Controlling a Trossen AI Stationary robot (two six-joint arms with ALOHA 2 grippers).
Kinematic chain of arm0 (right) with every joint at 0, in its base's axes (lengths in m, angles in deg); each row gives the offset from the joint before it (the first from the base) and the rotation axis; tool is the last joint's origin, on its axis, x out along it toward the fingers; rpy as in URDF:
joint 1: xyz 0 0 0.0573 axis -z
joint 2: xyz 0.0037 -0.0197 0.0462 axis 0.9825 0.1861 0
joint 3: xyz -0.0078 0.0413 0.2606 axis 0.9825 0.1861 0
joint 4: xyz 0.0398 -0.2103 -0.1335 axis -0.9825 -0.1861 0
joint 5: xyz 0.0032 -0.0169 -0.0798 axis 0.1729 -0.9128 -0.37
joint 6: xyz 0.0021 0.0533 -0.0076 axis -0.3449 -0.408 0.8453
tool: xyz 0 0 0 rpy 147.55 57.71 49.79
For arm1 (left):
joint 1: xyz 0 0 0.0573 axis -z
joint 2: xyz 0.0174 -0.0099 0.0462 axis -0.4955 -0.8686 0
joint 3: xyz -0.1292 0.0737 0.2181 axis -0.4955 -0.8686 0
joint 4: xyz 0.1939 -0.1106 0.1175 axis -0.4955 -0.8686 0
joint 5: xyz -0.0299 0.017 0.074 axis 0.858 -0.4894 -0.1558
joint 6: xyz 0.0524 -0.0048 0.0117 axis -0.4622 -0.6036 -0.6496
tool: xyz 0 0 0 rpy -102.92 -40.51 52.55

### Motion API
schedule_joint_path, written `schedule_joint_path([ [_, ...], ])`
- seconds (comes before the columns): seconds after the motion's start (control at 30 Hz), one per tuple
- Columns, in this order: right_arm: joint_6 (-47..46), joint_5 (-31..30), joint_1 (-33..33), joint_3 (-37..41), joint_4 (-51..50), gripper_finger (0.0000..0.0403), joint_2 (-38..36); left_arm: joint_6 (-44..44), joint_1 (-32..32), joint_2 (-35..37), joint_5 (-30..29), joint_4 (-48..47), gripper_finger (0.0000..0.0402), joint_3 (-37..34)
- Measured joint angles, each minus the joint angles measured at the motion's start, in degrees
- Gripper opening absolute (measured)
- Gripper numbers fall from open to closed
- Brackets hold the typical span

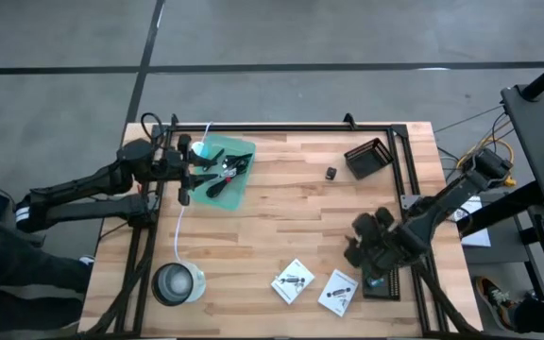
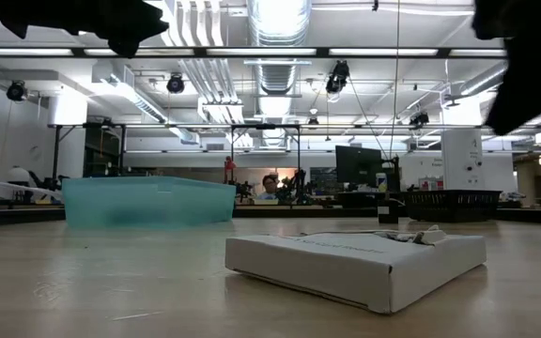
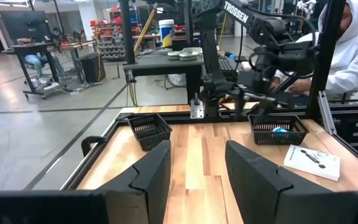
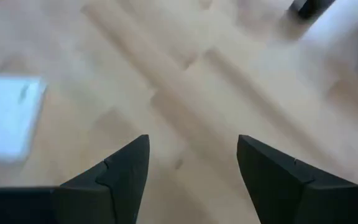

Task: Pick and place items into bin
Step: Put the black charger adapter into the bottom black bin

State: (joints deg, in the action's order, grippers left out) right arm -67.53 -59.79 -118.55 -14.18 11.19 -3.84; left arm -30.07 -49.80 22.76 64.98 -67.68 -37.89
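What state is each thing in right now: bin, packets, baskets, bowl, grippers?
Bin: teal, on the table, already holding dark items.
Packets and: lying flat on the table, not yet binned.
Small black connector: loose on the table.
Black baskets and: upright on the table.
Bowl: upright near the table edge.
Left gripper: open, over the bin.
Right gripper: open, empty, above bare table.

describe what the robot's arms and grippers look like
Both arms are dark, jointed and matte. The left gripper and the right gripper each end in two flat, black, angular fingers. White TROSSEN lettering marks the right arm, and thin cables run along it.
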Motion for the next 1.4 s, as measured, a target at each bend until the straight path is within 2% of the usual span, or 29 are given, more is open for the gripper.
schedule_joint_path([
  [0.13, 6.17, -1.66, 7.98, 0.00, 0.10, 0.0226, 0.00, 0.00, 0.00, 0.00, 0.02, 0.01, 0.0136, 0.00],
  [0.37, 7.47, -1.94, 26.66, 0.00, 2.48, 0.0226, 0.00, -0.02, 0.00, -0.02, 0.07, 0.07, 0.0136, 0.00],
  [0.5, 15.38, -0.15, 35.44, 0.02, 9.58, 0.0226, 0.00, -0.02, 0.00, -0.02, 0.09, 0.04, 0.0136, 0.00],
  [0.67, 24.65, 2.32, 42.89, 0.02, 19.48, 0.0230, 0.00, -0.02, 0.00, -0.02, 0.11, 0.04, 0.0136, 0.00],
  [0.87, 27.31, 5.37, 48.46, 0.32, 19.68, 0.0266, 0.36, -0.06, -0.02, -0.18, 0.13, -0.42, 0.0136, 0.00],
  [1.07, 27.98, 6.81, 49.84, 0.33, 22.33, 0.0302, 3.38, -0.11, 0.00, -0.28, 0.13, -0.42, 0.0136, 0.02],
  [1.4, 29.35, 5.83, 51.00, 0.35, 24.75, 0.0315, 12.33, -0.09, -0.02, -0.68, 0.13, -0.44, 0.0136, 0.04],
])
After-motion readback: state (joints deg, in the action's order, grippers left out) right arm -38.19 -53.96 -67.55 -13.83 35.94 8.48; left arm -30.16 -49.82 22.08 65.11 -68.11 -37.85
